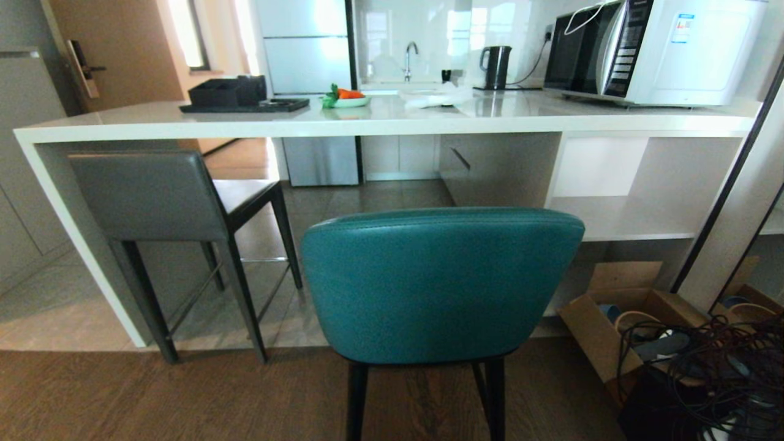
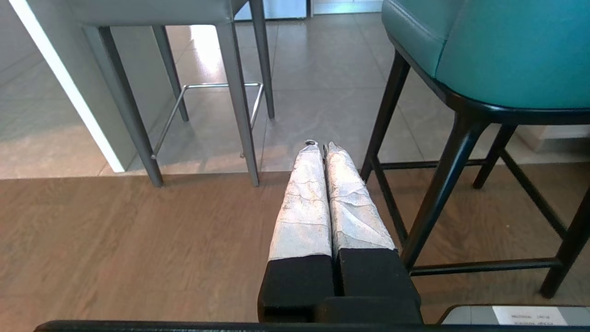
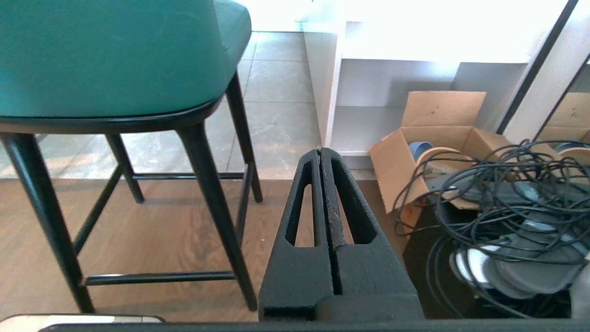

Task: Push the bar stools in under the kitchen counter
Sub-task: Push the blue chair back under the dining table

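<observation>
Teal leather fills your view: the teal stool (image 1: 441,282) stands out on the wooden floor (image 1: 184,398) with its back toward you, well short of the kitchen counter (image 1: 380,125), so this one is not yet pushed in. The grey stool (image 1: 165,202) looks about done by comparison: its seat sits beneath the white surface and its backrest is roughly in line with the front edge, though its rear legs rest at the seam where wood meets tile, so you may judge it needs a last nudge. Your left gripper (image 2: 318,147) hangs low with its jaws pressed together on nothing, the teal stool's dark legs just beside them on one side and the grey stool's metal footrest (image 2: 207,85) ahead and off to the other side. Your right gripper (image 3: 320,154) also has its jaws pressed together and empty, the teal stool's legs just beside them, a cardboard box (image 3: 438,133) and a tangle of black cables (image 3: 507,193) on the far side. What remains, I'd say, is the main push on the teal stool; mind that the box and cables sit near its path.
</observation>
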You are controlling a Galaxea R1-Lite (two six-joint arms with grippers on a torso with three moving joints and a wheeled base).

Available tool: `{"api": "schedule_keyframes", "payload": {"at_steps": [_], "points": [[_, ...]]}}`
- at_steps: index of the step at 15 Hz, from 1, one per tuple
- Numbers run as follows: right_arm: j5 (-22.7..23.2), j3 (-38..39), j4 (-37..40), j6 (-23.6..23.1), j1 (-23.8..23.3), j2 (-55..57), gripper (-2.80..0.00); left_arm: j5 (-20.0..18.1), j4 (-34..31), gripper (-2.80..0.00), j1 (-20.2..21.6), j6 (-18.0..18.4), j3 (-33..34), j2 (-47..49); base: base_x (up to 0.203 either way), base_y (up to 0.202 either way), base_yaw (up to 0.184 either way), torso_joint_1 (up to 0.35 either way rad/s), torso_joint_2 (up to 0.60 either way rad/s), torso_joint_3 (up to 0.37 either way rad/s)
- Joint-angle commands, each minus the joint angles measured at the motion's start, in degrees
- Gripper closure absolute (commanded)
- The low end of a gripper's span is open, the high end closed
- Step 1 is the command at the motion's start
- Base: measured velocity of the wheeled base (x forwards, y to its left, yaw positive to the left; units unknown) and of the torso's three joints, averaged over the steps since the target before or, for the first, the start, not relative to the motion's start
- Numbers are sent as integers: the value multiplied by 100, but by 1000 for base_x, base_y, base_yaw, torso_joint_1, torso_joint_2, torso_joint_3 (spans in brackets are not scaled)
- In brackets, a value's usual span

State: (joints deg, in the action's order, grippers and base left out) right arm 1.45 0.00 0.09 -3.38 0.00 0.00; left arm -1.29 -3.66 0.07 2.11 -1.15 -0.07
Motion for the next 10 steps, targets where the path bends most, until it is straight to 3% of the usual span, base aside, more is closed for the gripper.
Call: {"api": "schedule_keyframes", "payload": {"at_steps": [1,10], "points": [[4,26,0,-5,0,9,0,13,-3,0,1,-9,0,7,0,0,0,0,0,0],[-4,26,0,-5,0,9,0,33,-3,0,1,-9,9,7,0,0,0,0,0,0]]}}
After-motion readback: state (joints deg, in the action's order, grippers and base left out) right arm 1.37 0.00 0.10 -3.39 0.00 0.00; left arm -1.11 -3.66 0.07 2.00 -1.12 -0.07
